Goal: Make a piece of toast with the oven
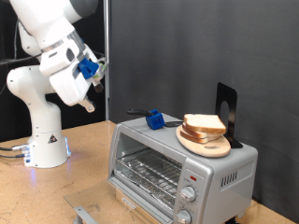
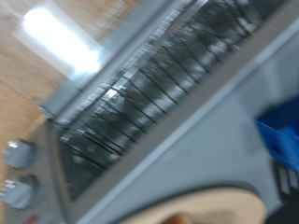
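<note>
- Exterior view: the oven (image 1: 182, 168) is sitting on the wooden bench (image 1: 65, 191), towards the exterior view's right, with its glass door folded down in front of the wire rack (image 1: 148, 171) and its two knobs (image 1: 187, 198) facing the camera.
- The toast (image 1: 204, 123) is lying as the top slice of a small pile on a round wooden plate (image 1: 207, 145), which is resting on the oven's roof, likely staged there for easy reach.
- A blue item (image 1: 154, 119) is lying on the roof just beside the plate; a black stand (image 1: 227, 114) is rising behind it.
- The arm (image 1: 47, 56) is reaching from its base at the exterior view's left; the hand (image 1: 92, 103) is hanging in the air, well apart from the oven and toast, carrying nothing visible.
- The fingers are spread wide apart.
- Wrist view: the picture is blurring, suggesting motion. It is looking down on the oven's door and rack (image 2: 140, 93), with the knobs (image 2: 17, 173) at one edge.
- A pale curved edge, probably the plate (image 2: 201, 207), and the blue item (image 2: 282, 138) are showing.
- No fingers are appearing in this view, so the hand's opening cannot be judged from it.
</note>
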